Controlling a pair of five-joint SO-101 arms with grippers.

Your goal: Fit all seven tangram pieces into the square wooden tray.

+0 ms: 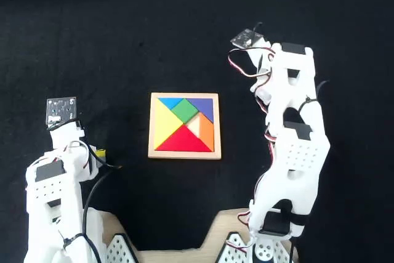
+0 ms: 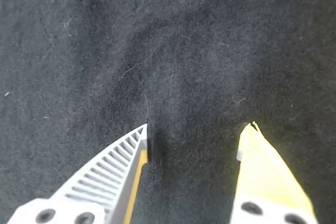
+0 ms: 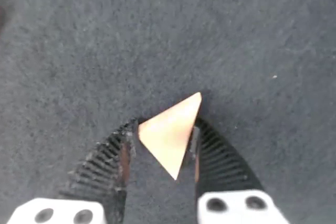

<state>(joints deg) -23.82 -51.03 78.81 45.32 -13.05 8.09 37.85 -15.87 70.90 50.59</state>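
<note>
Here R gripper closes on orange triangle, tip outward.

One tray, seven tangram pieces, two claws.

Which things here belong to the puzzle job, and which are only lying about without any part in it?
For the job: tray; coloured pieces in it; small triangle between the fingers of the right gripper.

Not part of it: black cloth; cables; left gripper, open and empty.
</note>
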